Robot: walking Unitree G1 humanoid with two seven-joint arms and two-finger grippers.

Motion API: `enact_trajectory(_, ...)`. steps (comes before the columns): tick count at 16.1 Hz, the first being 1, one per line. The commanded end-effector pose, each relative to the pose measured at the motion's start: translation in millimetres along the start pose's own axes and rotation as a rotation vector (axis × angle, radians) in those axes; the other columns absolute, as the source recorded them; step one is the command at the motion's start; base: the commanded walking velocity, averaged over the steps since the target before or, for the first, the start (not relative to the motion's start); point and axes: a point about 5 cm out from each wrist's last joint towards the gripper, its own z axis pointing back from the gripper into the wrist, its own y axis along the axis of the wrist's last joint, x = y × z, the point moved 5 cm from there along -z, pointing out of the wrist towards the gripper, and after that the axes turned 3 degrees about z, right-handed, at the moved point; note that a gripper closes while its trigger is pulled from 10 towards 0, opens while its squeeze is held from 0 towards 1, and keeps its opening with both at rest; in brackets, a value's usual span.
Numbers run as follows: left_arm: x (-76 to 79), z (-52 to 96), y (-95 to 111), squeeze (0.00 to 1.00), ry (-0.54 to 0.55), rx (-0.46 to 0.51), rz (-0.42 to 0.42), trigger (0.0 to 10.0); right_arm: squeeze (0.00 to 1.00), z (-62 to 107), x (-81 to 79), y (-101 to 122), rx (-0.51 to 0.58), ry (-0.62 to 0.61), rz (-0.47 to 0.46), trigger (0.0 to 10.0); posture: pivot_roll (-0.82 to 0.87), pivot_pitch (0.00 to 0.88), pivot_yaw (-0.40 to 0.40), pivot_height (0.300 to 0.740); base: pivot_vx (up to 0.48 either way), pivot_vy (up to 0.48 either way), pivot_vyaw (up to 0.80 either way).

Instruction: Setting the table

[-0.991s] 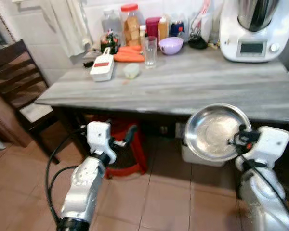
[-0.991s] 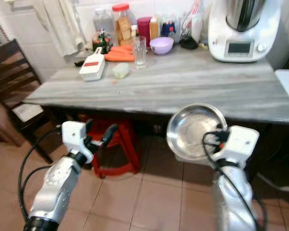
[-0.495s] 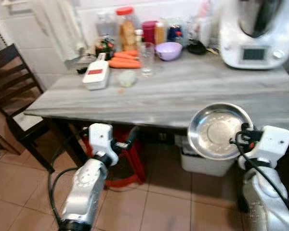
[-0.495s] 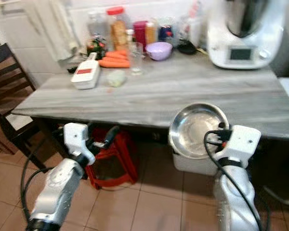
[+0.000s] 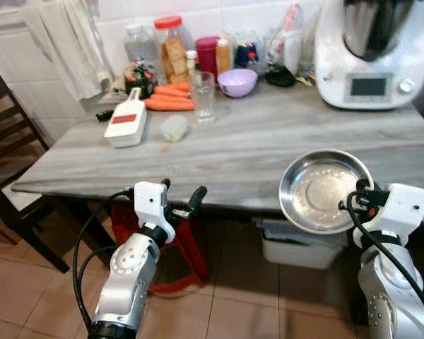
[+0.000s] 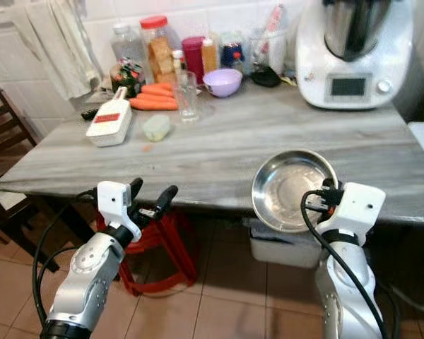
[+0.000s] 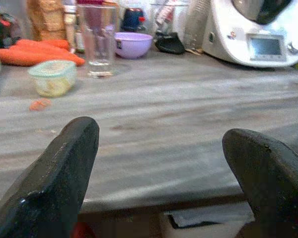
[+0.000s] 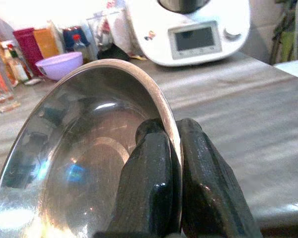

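Nearest me, the right gripper (image 8: 171, 163) is clenched on the rim of a steel bowl (image 5: 325, 192), holding it tilted just off the table's (image 5: 283, 134) front edge near its right end, while the left gripper (image 5: 180, 201) hangs spread wide and empty before the front edge further left. The bowl looks light, stiff and slick, so that thin rim pinch could slip or swing. Beyond, a glass (image 5: 203, 97) and carrots (image 5: 168, 104) sit toward the table's back left, a kitchen machine (image 5: 371, 53) at the back right corner.

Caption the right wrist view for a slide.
Right claw pinching the steel bowl by its rim, above the grey table.
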Motion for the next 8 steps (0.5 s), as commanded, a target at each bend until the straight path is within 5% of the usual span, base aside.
enact_trajectory(1, -11.5, 3.1, 3.4, 0.0, 0.024, -0.003, -0.019, 10.0, 0.0, -1.0, -9.0, 9.7, 0.036, 0.018, -0.025, 10.0, -0.16, 0.034, 0.117, 0.74, 0.345, 0.0, 0.0)
enact_trajectory(8, -12.5, 6.9, 3.6, 0.0, 0.012, -0.002, -0.024, 10.0, 0.0, -4.5, -8.8, 10.0, 0.044, 0.007, -0.021, 10.0, -0.14, 0.029, 0.119, 0.74, 0.292, 0.0, 0.0)
